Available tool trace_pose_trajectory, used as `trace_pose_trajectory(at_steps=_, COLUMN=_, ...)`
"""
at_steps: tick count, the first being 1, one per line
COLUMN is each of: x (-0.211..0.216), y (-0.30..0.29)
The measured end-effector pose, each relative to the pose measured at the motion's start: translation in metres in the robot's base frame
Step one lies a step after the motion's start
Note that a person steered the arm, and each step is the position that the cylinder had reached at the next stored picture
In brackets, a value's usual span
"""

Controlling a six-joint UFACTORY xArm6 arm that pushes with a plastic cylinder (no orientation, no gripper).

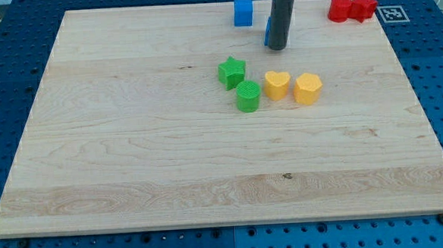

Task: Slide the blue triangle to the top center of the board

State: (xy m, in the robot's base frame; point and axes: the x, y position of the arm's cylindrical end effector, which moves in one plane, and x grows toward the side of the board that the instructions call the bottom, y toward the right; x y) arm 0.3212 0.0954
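Blue triangle (267,32) is mostly hidden behind my tip (277,47), near the top center of the wooden surface (131,144), just right of the blue cube (243,13). My end effector is a bare rod and holds nothing. A short, gentle push should finish, I think, without hitting the cube.
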Motion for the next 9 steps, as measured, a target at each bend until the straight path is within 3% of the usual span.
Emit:
trace_pose_trajectory(at_steps=3, x=0.0, y=0.093)
trace_pose_trajectory(at_steps=4, x=-0.008, y=0.094)
trace_pose_trajectory(at_steps=9, x=-0.023, y=-0.04)
